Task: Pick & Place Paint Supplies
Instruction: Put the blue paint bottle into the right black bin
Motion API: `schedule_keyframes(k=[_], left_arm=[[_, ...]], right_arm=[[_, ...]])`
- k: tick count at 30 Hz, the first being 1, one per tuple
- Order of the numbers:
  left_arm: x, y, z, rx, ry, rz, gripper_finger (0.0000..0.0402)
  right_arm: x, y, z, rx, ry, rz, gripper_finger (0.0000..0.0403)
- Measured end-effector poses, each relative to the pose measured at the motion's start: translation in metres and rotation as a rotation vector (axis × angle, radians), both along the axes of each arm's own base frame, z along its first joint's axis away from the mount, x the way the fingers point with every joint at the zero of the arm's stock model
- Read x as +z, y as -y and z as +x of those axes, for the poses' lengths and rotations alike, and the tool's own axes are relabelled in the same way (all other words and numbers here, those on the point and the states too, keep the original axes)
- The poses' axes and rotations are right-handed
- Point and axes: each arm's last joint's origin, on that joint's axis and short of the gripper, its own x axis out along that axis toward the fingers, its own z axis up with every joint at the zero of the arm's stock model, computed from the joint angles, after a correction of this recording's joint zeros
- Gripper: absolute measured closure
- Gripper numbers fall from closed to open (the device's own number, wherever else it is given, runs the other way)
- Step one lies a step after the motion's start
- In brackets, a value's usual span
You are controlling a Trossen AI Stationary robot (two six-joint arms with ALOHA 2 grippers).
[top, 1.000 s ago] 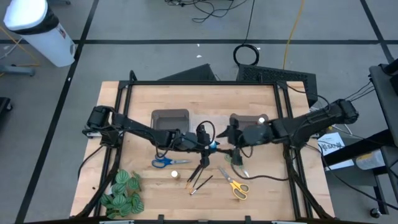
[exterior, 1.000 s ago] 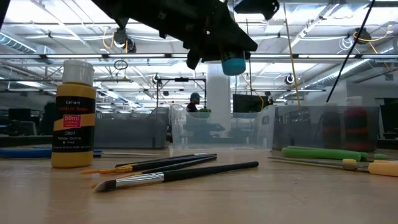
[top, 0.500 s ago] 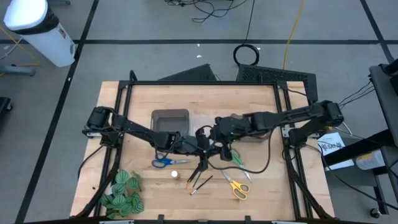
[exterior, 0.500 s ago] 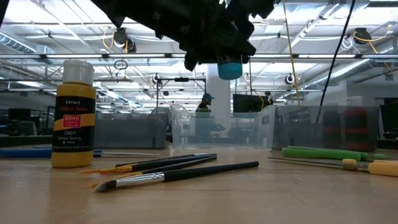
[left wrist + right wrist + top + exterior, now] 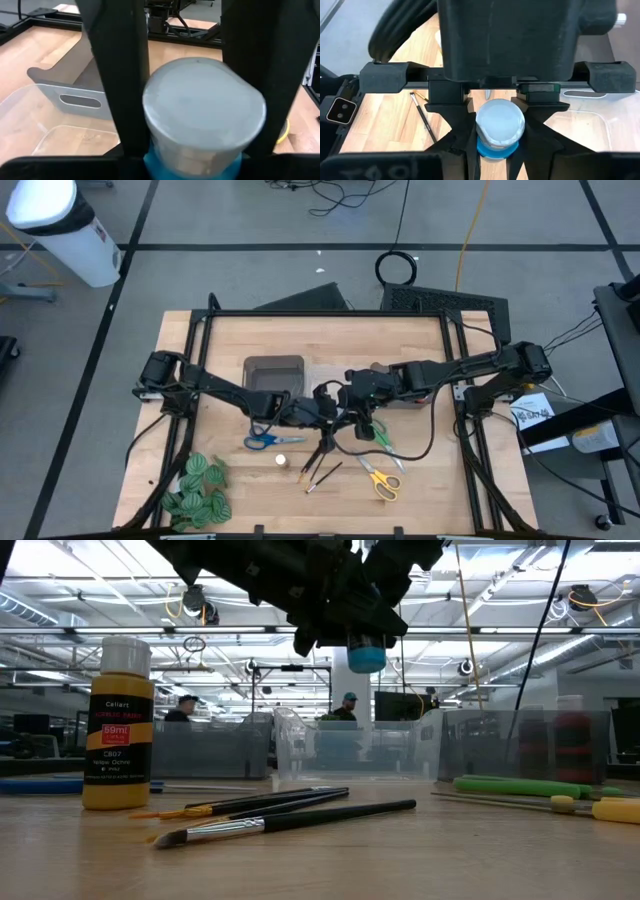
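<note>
A small blue paint bottle [image 5: 367, 653] with a pale cap [image 5: 202, 115] hangs in the air over the middle of the table. My left gripper [image 5: 335, 412] reaches in from the table's left and is shut on it. My right gripper [image 5: 353, 406] comes from the right, meets the left one nose to nose, and has its fingers at the same bottle [image 5: 500, 124]. In the high view both gripper bodies hide the bottle. Several dark paintbrushes [image 5: 290, 810] lie on the wood below it. My left gripper pinches the bottle between its two fingers, on opposite sides of the pale cap end [image 5: 150, 112]. The fingers slant down from the table's left. The bottle is lifted clear, cap up, and its blue body [image 5: 367, 658] pokes out below the fingers. My right gripper has its two fingers [image 5: 462, 137] against opposite sides of the bottle [image 5: 482, 132], just under the cap. They come from the table's right, opposite the left gripper. The bottle stays upright and clear of the table between both grippers.
A grey bin [image 5: 273, 372] and a clear bin [image 5: 325, 380] stand behind the grippers. Blue scissors [image 5: 262, 441], green scissors [image 5: 382, 438], yellow scissors [image 5: 380, 480] and a yellow paint bottle [image 5: 118, 725] lie on the near half. A leafy bunch [image 5: 197, 490] sits near left.
My right gripper has swung from over the clear bin toward the table's left and now stands at the blue bottle, facing the left gripper. The left gripper and the bottle have hardly moved.
</note>
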Motion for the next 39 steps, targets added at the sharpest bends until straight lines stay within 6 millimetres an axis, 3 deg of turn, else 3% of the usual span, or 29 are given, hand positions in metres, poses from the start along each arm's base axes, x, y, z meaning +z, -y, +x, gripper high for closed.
schedule_keyframes(k=[6, 9, 15, 20, 28, 39], left_arm=[[0.001, -0.001, -0.001, 0.005, -0.006, 0.060, 0.0247], [0.011, -0.003, -0.006, 0.006, -0.013, 0.068, 0.0229], [0.043, -0.005, -0.021, 0.014, 0.037, 0.048, 0.0200], [0.053, -0.002, -0.027, 0.005, 0.058, 0.041, 0.0185], [0.050, -0.002, -0.026, 0.003, 0.047, 0.046, 0.0178], [0.051, -0.003, -0.025, 0.006, 0.049, 0.046, 0.0197]], right_arm=[[0.003, 0.001, -0.005, 0.013, -0.007, -0.030, 0.0298], [0.008, 0.002, -0.014, 0.008, -0.028, -0.032, 0.0298], [0.016, 0.003, -0.046, -0.035, -0.028, -0.024, 0.0298], [0.019, 0.013, -0.081, -0.192, 0.016, -0.090, 0.0298], [-0.006, 0.033, -0.127, -0.418, 0.045, -0.133, 0.0298], [-0.056, 0.067, -0.140, -0.613, 0.021, -0.142, 0.0298]])
